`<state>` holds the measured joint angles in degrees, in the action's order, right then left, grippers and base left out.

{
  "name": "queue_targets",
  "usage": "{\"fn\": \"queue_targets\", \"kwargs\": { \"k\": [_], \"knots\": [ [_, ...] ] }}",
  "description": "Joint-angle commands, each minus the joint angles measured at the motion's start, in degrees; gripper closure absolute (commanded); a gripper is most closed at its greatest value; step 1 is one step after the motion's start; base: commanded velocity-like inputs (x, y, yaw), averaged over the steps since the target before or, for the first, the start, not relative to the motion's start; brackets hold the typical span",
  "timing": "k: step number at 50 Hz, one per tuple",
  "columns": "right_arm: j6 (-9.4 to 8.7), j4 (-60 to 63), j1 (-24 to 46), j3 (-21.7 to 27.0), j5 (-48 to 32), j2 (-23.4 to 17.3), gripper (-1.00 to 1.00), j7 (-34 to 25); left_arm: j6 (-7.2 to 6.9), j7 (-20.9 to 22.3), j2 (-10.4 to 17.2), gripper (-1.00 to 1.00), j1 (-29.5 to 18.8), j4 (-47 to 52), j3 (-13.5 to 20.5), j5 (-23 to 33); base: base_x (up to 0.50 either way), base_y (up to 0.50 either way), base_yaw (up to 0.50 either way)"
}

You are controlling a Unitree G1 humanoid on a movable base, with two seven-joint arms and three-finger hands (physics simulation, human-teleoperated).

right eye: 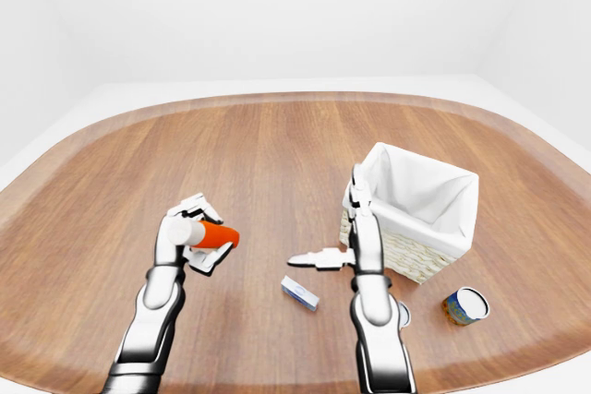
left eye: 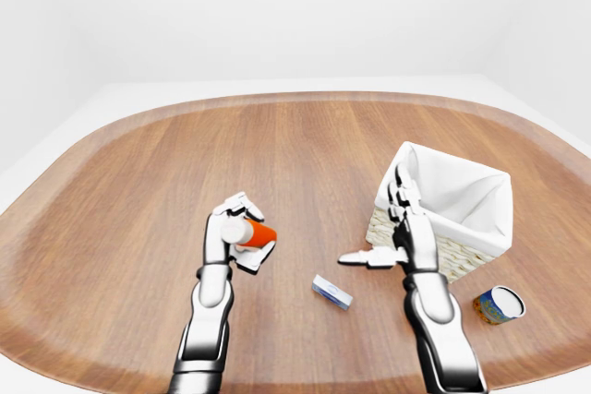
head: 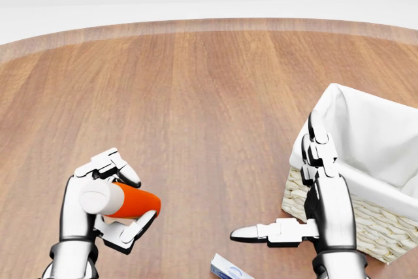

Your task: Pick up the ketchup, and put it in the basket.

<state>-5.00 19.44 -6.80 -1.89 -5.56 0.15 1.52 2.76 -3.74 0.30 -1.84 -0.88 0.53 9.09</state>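
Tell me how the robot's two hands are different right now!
The left hand has its fingers curled round the ketchup; the right hand holds nothing. The left hand is closed, but the right hand is open, its fingers straight and its thumb sticking out sideways. The right hand is beside the basket; the left hand is far from it. Both are white and black.

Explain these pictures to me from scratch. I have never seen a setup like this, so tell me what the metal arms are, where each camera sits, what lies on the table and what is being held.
This is a simulated humanoid robot; all three cameras sit on its head, looking out over its own arms. Its left hand has its fingers closed round the ketchup, an orange bottle with a white cap, held tilted above the wooden table. Its right hand is open and holds nothing, beside the basket, a wicker one with a white cloth lining. Also on the table lie a small blue and white box and a tin can on its side.
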Motion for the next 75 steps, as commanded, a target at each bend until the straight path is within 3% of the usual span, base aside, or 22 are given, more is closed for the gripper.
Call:
{"fn": "queue_targets", "kwargs": {
  "k": [1,2,10,14,26,57,68,75],
  "knots": [
    [0.0,2.6,-1.1,-0.9,-0.1,0.1,-1.0,-0.1,1.62,-3.6,-2.4,1.0,-4.9,-4.2,-3.9,0.0,0.0,0.0,0.0],
    [0.0,3.0,-1.2,-1.1,-0.1,0.1,-1.0,-0.2,2.24,-4.2,-2.7,1.0,-5.8,-5.7,-4.2,0.2,0.0,0.0,0.0],
    [0.0,3.2,-1.3,-0.9,0.3,0.0,-1.0,-0.3,2.24,-5.3,-3.9,1.0,-9.2,-13.5,-5.2,0.7,0.0,0.0,0.0],
    [0.0,3.7,-1.4,-0.7,0.5,-0.1,-1.0,-0.5,2.24,-6.8,-5.8,1.0,-11.3,-17.6,-6.8,1.8,0.0,0.0,0.0],
    [0.0,3.3,-1.3,-0.7,0.6,0.0,-1.0,-0.5,2.24,-7.4,-8.6,1.0,-10.2,-13.4,-10.3,3.7,0.0,0.0,0.0],
    [0.0,3.2,-1.1,-0.9,0.7,0.0,-1.0,-0.6,2.24,-10.3,-13.5,1.0,-11.2,-17.1,-15.1,6.3,0.0,0.0,0.0],
    [0.0,3.2,-1.2,-1.1,0.8,0.0,-1.0,-0.7,2.24,-11.5,-15.6,1.0,-8.8,-16.6,-18.8,8.3,0.0,0.0,0.0],
    [0.0,3.5,-1.3,-1.2,0.7,0.0,-1.0,-0.7,2.24,-12.0,-15.4,1.0,-10.6,-20.2,-17.2,7.5,0.0,0.0,0.0]
  ]
}}
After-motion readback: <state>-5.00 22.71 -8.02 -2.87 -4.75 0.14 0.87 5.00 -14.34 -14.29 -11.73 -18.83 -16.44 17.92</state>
